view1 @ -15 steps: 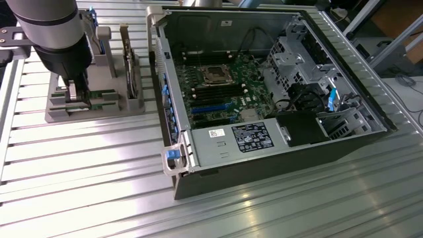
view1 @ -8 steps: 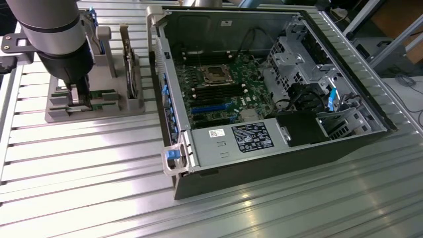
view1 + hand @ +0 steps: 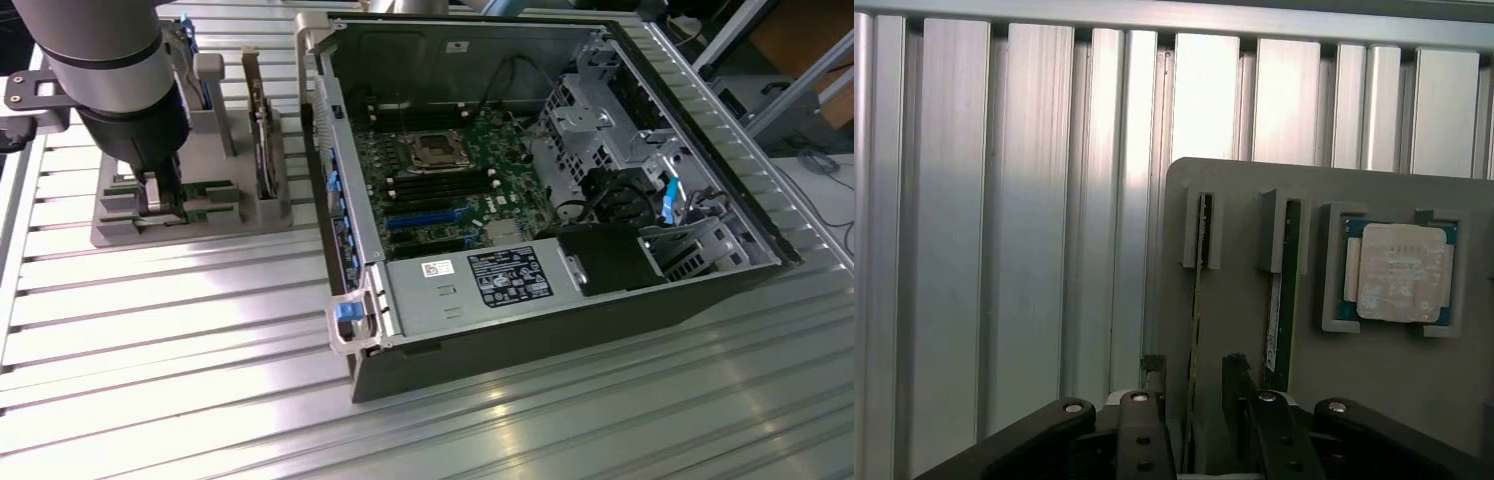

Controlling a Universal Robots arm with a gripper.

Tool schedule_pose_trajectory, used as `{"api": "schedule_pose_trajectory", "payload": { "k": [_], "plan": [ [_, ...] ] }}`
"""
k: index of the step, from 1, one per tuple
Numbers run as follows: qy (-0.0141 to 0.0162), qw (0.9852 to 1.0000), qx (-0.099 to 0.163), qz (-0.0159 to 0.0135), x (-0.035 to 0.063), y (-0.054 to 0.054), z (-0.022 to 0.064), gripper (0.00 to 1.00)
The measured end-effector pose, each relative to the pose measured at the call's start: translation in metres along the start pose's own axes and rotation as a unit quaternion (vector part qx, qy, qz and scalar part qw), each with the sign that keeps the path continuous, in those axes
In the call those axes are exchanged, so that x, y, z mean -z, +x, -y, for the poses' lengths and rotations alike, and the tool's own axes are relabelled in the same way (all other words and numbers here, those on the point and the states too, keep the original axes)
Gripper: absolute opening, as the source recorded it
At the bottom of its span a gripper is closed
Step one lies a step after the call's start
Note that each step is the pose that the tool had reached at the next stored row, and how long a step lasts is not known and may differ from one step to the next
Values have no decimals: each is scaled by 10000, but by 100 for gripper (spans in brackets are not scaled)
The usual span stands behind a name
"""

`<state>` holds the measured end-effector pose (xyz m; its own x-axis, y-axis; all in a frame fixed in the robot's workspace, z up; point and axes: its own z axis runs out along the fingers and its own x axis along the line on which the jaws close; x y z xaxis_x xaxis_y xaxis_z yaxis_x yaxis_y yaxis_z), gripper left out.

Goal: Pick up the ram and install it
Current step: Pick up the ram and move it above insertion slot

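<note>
Currently: gripper [image 3: 1194,378] lowered at the grey holder [image 3: 1394,400], jaws wide, nothing gripped.
Finding: the ram [image 3: 1199,290] stands on edge in its holder slot, between the open fingers [image 3: 1154,420] with a gap on each side. A second stick [image 3: 1282,290] stands just beside it and the processor [image 3: 1402,272] lies further along. Risk 1: 1 finger sits between the 2 sticks, so an off-centre close could knock the neighbour. Risk 2: a thin board pinched unevenly may tilt or slip, and would then meet the motherboard [image 3: 441,180] slot in the open case [image 3: 441,365] askew.
</note>
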<state>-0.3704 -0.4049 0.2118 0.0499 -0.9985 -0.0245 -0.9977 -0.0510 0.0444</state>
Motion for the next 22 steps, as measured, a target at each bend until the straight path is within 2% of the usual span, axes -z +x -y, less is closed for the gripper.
{"api": "schedule_pose_trajectory", "payload": {
  "k": [2,6,15,22],
  "plan": [
    [0,10000,0,0,0,0,0,35],
    [0,10000,0,0,0,0,0,12],
    [1,10000,0,0,5,0,0,12],
    [0,10000,0,0,99,-3,-5,12]
  ]
}}
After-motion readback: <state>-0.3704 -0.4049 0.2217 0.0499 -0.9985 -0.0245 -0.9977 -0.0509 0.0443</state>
